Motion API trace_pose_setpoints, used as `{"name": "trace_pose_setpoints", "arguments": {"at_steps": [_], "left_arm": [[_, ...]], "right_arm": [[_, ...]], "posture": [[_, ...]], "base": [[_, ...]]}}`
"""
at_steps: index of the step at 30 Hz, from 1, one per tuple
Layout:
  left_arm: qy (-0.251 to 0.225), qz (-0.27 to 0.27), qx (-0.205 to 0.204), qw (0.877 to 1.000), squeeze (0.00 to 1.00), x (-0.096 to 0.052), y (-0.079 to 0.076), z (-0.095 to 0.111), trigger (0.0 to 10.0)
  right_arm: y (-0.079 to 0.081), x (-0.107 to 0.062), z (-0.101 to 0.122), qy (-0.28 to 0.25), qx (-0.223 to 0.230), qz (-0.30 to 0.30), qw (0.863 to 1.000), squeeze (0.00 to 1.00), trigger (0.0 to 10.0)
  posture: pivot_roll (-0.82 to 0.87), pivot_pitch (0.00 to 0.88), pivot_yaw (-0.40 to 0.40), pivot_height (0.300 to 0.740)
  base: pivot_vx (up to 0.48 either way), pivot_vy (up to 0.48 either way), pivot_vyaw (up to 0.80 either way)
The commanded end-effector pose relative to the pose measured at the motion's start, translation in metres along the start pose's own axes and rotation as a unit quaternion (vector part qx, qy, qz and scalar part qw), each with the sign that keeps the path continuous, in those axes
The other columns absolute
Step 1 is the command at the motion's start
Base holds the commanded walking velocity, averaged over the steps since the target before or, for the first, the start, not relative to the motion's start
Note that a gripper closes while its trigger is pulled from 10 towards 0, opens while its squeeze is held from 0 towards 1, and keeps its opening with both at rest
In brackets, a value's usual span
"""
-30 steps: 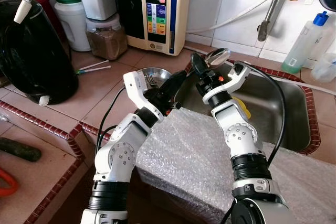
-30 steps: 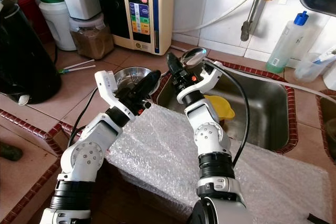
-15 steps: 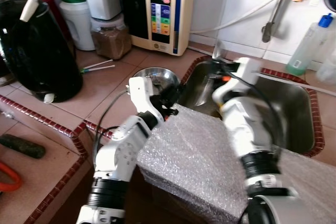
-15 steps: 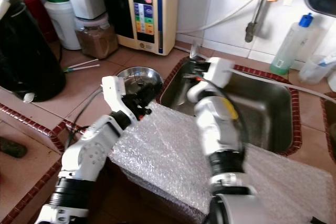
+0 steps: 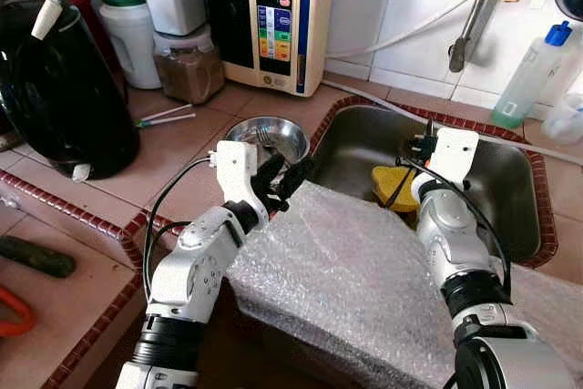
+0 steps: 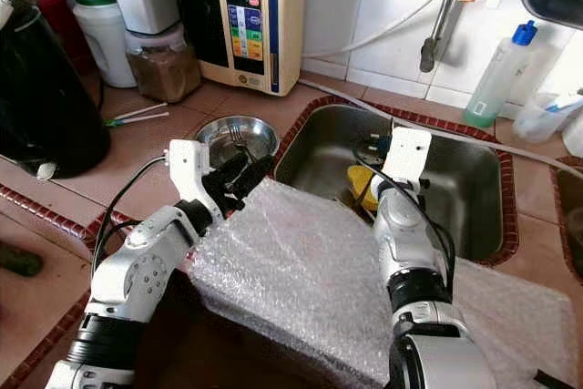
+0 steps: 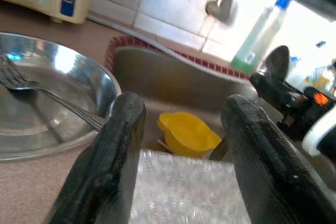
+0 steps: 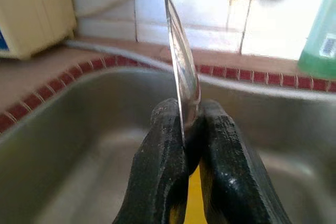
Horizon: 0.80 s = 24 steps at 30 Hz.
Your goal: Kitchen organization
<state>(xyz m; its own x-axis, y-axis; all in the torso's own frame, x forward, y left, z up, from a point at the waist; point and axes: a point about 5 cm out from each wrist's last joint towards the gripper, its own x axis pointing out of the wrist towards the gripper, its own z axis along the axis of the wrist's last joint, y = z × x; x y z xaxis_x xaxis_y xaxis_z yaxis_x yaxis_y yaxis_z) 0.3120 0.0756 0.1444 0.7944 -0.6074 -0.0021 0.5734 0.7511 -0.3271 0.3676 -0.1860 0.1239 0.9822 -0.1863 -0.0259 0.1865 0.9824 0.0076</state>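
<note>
Right wrist view looks along two black fingers [image 8: 163, 182] pressed together on the handle of a spoon [image 8: 181, 72], seen edge-on as a thin steel blade standing up out of the grip, with the sink [image 8: 79, 145] behind it. From the head camera, the right gripper [image 5: 421, 146] hangs over the middle of the sink, just above a yellow bowl [image 5: 393, 183] that lies on the sink's bottom. The left gripper [image 5: 285, 177] is at the sink's left rim, fingers spread apart and holding nothing, poised over the corner of a sheet of bubble wrap [image 5: 346, 271] that covers the counter in front of the sink. Just beyond the sink's left rim stands a steel bowl [image 5: 267, 137] with a fork [image 7: 31, 85] lying in it. A soap bottle [image 5: 530, 75] stands on the ledge behind the sink's right end.

The step in hand looks like carrying the spoon to where it belongs, most likely down into the sink or across to the steel bowl; which one is meant I cannot tell. The next move calls for lowering the spoon close to a surface before the fingers part, so it does not clatter or bounce off the yellow bowl
</note>
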Motion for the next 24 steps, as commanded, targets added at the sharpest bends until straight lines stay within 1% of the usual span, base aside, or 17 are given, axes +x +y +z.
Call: {"name": "trace_pose_setpoints", "arguments": {"at_steps": [1, 4, 5, 6, 7, 8, 9, 10, 11, 14, 19, 24], "left_arm": [[0.007, -0.009, 0.019, 1.000, 1.00, -0.002, -0.002, -0.002, 10.0], [0.012, -0.014, 0.028, 0.999, 1.00, -0.003, -0.003, -0.003, 10.0], [0.021, -0.021, 0.041, 0.999, 1.00, -0.003, -0.004, -0.005, 10.0], [0.021, -0.021, 0.041, 0.999, 1.00, -0.003, -0.004, -0.005, 10.0], [0.026, -0.022, 0.047, 0.998, 1.00, -0.004, -0.003, -0.006, 10.0], [0.026, -0.022, 0.045, 0.998, 1.00, -0.004, -0.003, -0.007, 10.0], [0.026, -0.021, 0.043, 0.998, 1.00, -0.004, -0.003, -0.007, 10.0], [0.026, -0.021, 0.043, 0.998, 1.00, -0.004, -0.003, -0.007, 10.0], [0.032, -0.022, 0.054, 0.998, 1.00, -0.004, -0.002, -0.008, 10.0], [0.035, -0.023, 0.064, 0.997, 1.00, -0.004, -0.002, -0.008, 10.0], [0.034, -0.020, 0.069, 0.997, 1.00, -0.003, -0.001, -0.008, 10.0], [0.033, -0.014, 0.072, 0.997, 1.00, -0.003, 0.000, -0.008, 10.0]], "right_arm": [[-0.002, 0.002, -0.003, 0.012, -0.016, -0.010, 1.000, 0.00, 0.0], [-0.003, 0.000, -0.011, 0.033, -0.031, -0.014, 0.999, 0.00, 0.0], [-0.005, 0.000, -0.014, 0.040, -0.043, -0.018, 0.998, 0.00, 0.0], [-0.005, 0.000, -0.014, 0.040, -0.043, -0.018, 0.998, 0.00, 0.0], [-0.005, -0.001, -0.018, 0.051, -0.041, -0.017, 0.998, 0.00, 0.0], [-0.005, -0.001, -0.019, 0.053, -0.041, -0.016, 0.998, 0.00, 0.7], [-0.004, -0.002, -0.019, 0.053, -0.043, -0.014, 0.998, 0.09, 4.4], [-0.004, -0.002, -0.019, 0.053, -0.043, -0.014, 0.998, 0.09, 4.4], [-0.003, -0.002, -0.020, 0.057, -0.042, -0.013, 0.997, 1.00, 10.0], [-0.001, -0.002, -0.022, 0.060, -0.038, -0.009, 0.997, 1.00, 10.0], [0.000, -0.002, -0.024, 0.068, -0.048, -0.012, 0.996, 1.00, 10.0], [0.002, -0.002, -0.025, 0.070, -0.040, -0.002, 0.997, 1.00, 10.0]], "posture": [[0.08, 0.000, 0.030, 0.740], [0.08, 0.000, 0.030, 0.740], [0.08, 0.000, 0.030, 0.740], [0.08, 0.000, 0.030, 0.740], [0.08, 0.000, 0.032, 0.740], [0.08, 0.000, 0.032, 0.740], [0.08, 0.000, 0.032, 0.740], [0.08, 0.000, 0.032, 0.740], [0.08, 0.000, 0.033, 0.740], [0.07, 0.000, 0.033, 0.740], [0.08, 0.000, 0.034, 0.740], [0.08, 0.000, 0.033, 0.740]], "base": [[0.000, 0.000, 0.00], [0.000, 0.000, 0.00], [0.000, 0.000, 0.00], [0.000, 0.000, 0.00], [0.000, 0.000, 0.00], [0.000, 0.000, 0.00], [0.000, 0.000, 0.00], [0.000, 0.000, 0.00], [0.000, 0.000, 0.00], [0.000, 0.000, 0.00], [0.000, 0.000, 0.00], [0.000, 0.000, 0.00]]}}
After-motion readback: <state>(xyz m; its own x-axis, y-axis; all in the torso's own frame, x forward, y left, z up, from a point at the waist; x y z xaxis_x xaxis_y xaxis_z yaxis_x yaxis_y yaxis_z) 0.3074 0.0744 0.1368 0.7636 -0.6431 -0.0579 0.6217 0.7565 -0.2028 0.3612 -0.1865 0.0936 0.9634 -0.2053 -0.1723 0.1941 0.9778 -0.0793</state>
